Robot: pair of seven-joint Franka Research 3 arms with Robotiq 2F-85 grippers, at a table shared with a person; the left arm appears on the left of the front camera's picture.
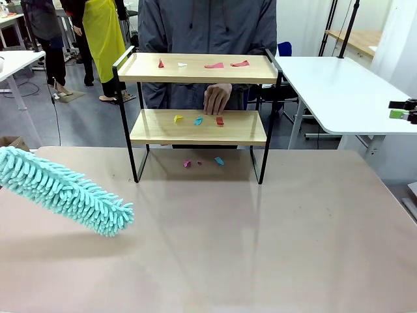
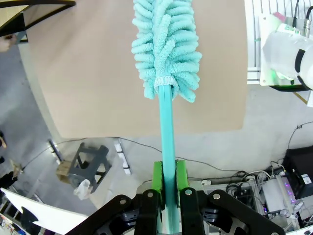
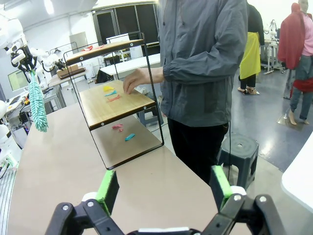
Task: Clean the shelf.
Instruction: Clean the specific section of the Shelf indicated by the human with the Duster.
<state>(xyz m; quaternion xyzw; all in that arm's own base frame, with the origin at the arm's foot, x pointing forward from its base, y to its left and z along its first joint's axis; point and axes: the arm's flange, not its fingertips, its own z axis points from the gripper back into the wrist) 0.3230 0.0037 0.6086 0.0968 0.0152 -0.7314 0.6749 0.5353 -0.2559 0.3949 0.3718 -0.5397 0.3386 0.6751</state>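
Left jaws pinch the handle of a fluffy teal microfibre duster [image 1: 65, 192] over the tan surface's [image 1: 260, 248] left edge; a level sweep along each board should serve best. Near the far edge stands the two-tier wooden, black-framed shelf [image 1: 195, 77], strewn with coloured scraps [image 1: 199, 120]. Right jaws spread wide.

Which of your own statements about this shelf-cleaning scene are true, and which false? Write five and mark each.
1. The left pincer is shut on the handle of the turquoise fluffy duster. True.
2. The right pincer grips a paper scrap. False: it is open and empty.
3. Small coloured paper scraps lie on both boards of the light wooden shelf with a black metal frame. True.
4. The person's hand rests on the top board. False: it reaches over the lower board.
5. More scraps lie on the beige table under the shelf. True.
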